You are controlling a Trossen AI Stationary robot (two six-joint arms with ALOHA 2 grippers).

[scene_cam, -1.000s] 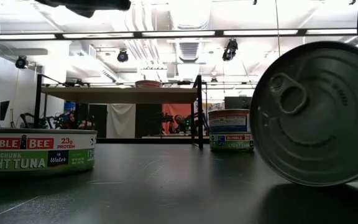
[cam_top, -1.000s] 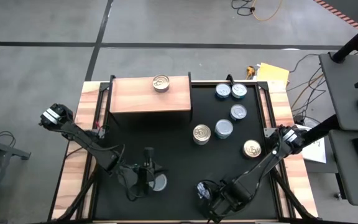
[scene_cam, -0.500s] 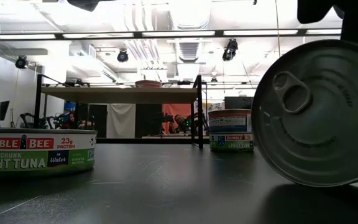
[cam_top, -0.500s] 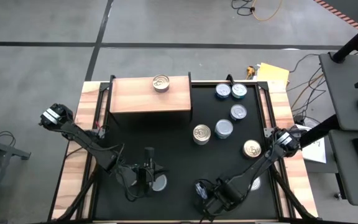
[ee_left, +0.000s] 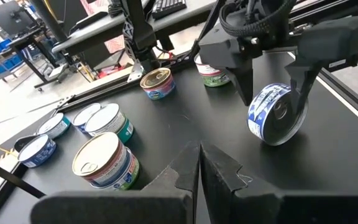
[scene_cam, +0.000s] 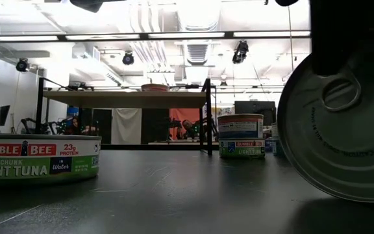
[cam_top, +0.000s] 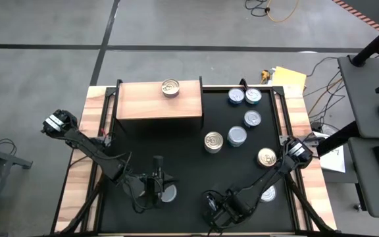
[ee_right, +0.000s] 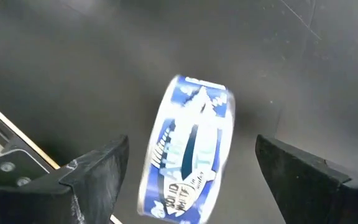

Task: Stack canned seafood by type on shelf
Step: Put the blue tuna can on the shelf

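Right wrist view shows the blue-labelled tin [ee_right: 188, 146] standing on its edge between the right gripper's [ee_right: 188, 180] two spread fingers [ee_right: 98, 168], with a clear gap to each, so the tin is free and not gripped. That is the relation the coming move turns on: the tin's round axis lies level, not upright, running roughly along the line between the fingers, which therefore face its flat ends and not its curved, labelled band. Because it rests on its rim it looks likely to roll before it can be pinched. In the high view this gripper [cam_top: 217, 212] hangs over the worktop's near edge, right of centre, far from the shelf [cam_top: 137, 99] at the far left corner, where one gold-topped tin [cam_top: 170, 87] already sits. The right arm is plainly the nearer. The left gripper [ee_left: 199, 163] has its fingers clenched on nothing, near the near edge left of centre, just beside a flat silver tin [cam_top: 168, 192]. Other tins [cam_top: 245, 97] lie scattered toward the far right.
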